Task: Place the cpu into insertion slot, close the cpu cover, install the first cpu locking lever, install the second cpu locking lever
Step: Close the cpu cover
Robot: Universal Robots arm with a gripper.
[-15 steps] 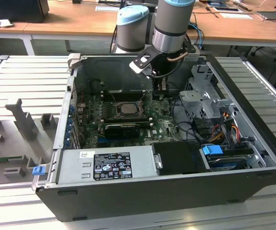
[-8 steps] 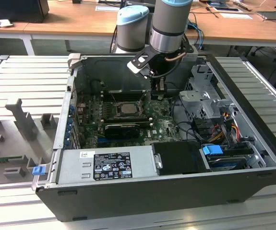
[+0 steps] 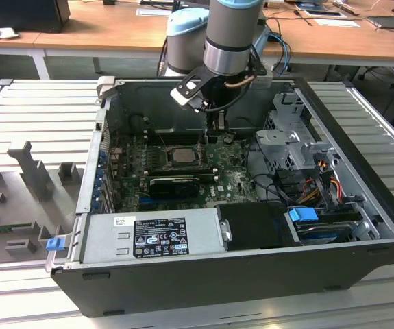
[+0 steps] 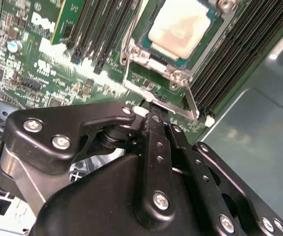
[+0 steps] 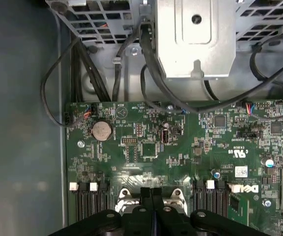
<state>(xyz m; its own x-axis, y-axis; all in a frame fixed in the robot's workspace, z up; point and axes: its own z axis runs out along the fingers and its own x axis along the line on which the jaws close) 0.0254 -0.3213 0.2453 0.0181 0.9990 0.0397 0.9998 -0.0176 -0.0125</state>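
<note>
The cpu (image 4: 180,27) shows its pale silvery face, lying flat in the socket on the green board; in the exterior view the cpu (image 3: 181,155) sits mid-board. The cpu cover (image 4: 146,55), a silvery frame, stands open at the socket's side, not yet closed over the cpu. A thin lever rod (image 4: 191,101) angles out from the frame's corner. My gripper (image 4: 153,112) is shut, its black tips resting against the frame's near edge. In the exterior view the gripper (image 3: 214,130) hangs just to the exterior view's right of the socket. The gripper (image 5: 151,194) points down at the board.
Black memory slots (image 4: 102,29) flank the socket. A black finned card (image 3: 175,184) lies in front of it, then a grey power supply (image 3: 152,236). A metal drive cage (image 3: 289,130) and cables (image 3: 313,185) fill the exterior view's right. A coin cell (image 5: 102,130) sits on the board.
</note>
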